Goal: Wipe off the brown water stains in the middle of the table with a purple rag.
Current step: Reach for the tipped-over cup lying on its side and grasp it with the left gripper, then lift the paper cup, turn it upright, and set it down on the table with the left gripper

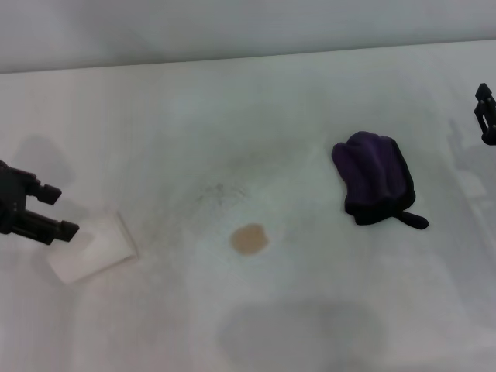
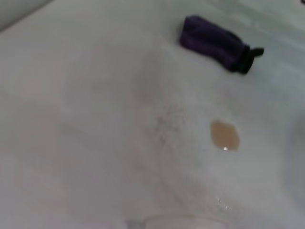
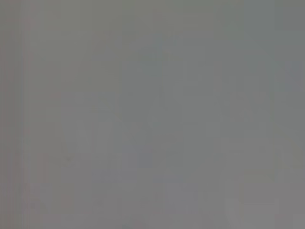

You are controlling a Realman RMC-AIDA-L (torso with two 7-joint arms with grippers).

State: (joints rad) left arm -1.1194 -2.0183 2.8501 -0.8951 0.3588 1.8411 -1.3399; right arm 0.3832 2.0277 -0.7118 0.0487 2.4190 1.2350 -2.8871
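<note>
On the white table (image 1: 325, 101), the brown water stains (image 1: 249, 239) are seen as one small tan blotch, a little below the centre of the head view. In the left wrist view the same blotch (image 2: 224, 135) lies right of centre on the table (image 2: 86, 119).

The purple rag (image 1: 374, 178) is found bunched up in the right part of the head view, well apart from the blotch. A short black loop tab is seen at its lower right end. In the left wrist view the rag (image 2: 214, 44) is placed at the upper right of the frame.

The left gripper (image 1: 53, 211) is located at the left edge of the head view, with its two dark fingers spread apart and nothing held between them. Just beside it a white square pad (image 1: 89, 248) is lying flat.

Only a small part of the right gripper (image 1: 485, 112) is shown at the right edge of the head view, so it cannot be told if it is open or closed. Only a uniform grey field is shown in the right wrist view.
</note>
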